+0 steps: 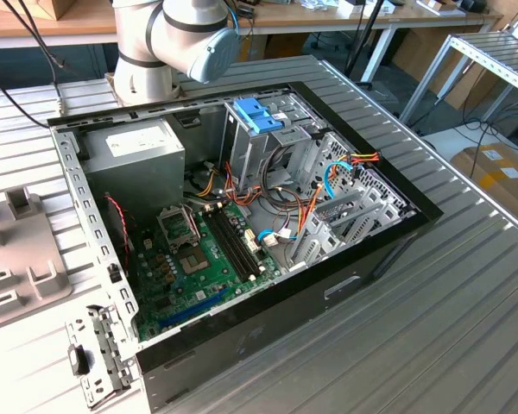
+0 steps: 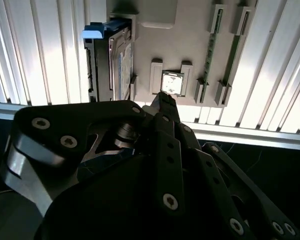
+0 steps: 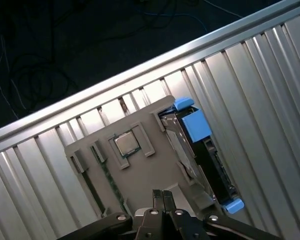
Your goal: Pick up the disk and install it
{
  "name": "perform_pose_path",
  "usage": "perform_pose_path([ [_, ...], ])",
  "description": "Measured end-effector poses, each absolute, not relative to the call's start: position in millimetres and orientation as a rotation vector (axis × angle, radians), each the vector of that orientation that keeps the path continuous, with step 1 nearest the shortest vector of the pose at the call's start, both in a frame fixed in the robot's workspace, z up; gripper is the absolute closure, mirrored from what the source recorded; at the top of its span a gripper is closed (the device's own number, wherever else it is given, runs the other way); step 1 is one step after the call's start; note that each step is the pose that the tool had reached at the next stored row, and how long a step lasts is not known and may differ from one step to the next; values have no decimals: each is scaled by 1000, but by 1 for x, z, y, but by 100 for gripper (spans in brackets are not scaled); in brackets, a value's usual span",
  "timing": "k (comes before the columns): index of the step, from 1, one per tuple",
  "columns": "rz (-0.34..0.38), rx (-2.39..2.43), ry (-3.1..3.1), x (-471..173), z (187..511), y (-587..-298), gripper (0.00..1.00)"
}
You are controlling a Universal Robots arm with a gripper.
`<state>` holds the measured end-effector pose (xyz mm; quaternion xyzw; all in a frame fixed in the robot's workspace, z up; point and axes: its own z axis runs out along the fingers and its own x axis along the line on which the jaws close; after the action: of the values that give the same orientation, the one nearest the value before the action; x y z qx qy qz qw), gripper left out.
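Open black metal PC case (image 1: 414,217) sits on the ribbed aluminium table (image 1: 449,345). Grey plastic fixture tray (image 1: 17,259) lies beside it, on the exterior view's left. In the first wrist view, the blue-framed dark rectangular disk (image 3: 212,165) stands on edge in a slot along one side of the tray. The square silver processor chip (image 3: 128,143) sits in the next pocket, not touching the disk.

An open computer case (image 1: 363,259) lies on the ribbed metal tabletop (image 1: 449,336), its green motherboard (image 1: 198,267) exposed. A grey power supply (image 1: 142,159) fills one corner. A blue latch block (image 1: 257,114) tops the drive cage (image 1: 250,155), with coloured cables (image 1: 306,203) beside it. A metal bracket (image 1: 95,358) lies just beside the case. On the exterior view's left sits a grey fixture (image 1: 17,250); in both wrist views it holds a processor chip (image 3: 126,144) and memory sticks (image 2: 211,45).
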<state>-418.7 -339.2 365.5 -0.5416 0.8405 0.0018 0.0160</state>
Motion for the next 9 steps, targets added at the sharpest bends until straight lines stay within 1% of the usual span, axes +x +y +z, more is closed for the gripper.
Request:
perform_pose_path([
  [9,8,-1798,2537,-419,366,-339,89],
])
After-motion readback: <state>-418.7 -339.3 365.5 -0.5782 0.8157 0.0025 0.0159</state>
